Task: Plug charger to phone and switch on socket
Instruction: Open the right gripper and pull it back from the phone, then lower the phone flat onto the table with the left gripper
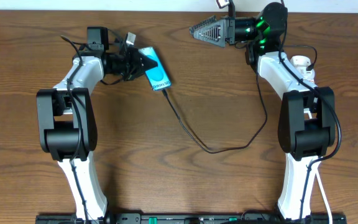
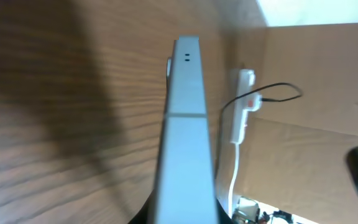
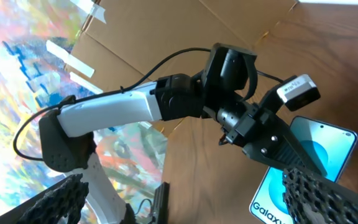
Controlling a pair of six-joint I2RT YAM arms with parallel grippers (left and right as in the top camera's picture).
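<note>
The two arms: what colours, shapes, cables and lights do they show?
Both the left arm and the right arm have white links and bulky black joint housings, with thin black cables running along them. The left gripper is black and wedge-shaped; the right gripper has grey ribbed fingers, with green lights behind it.

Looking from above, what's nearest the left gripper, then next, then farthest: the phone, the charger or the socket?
1. phone, held in the left gripper itself.
2. charger, trailing away rightward from the phone.
3. socket, far off on the right.
</note>
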